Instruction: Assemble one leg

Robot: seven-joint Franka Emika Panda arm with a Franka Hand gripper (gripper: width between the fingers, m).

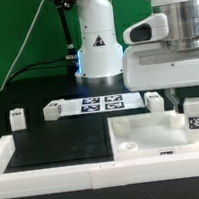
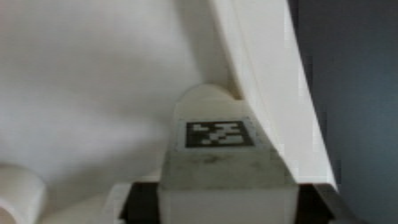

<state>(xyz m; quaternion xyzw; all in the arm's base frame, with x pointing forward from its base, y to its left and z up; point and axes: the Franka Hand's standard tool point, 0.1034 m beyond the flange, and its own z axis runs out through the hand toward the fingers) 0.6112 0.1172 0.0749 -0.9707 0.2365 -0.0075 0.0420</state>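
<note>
Large white tray-like piece (image 1: 158,141) at near right on black surface (image 1: 63,142). Marker board (image 1: 100,103) farther back, centre. Gripper (image 1: 192,104) above tray's right near corner, closed on the leg (image 1: 194,115), upright, tag facing out. Three spare legs: far left (image 1: 17,119), centre-left (image 1: 53,110), beside the gripper (image 1: 154,101).
</note>
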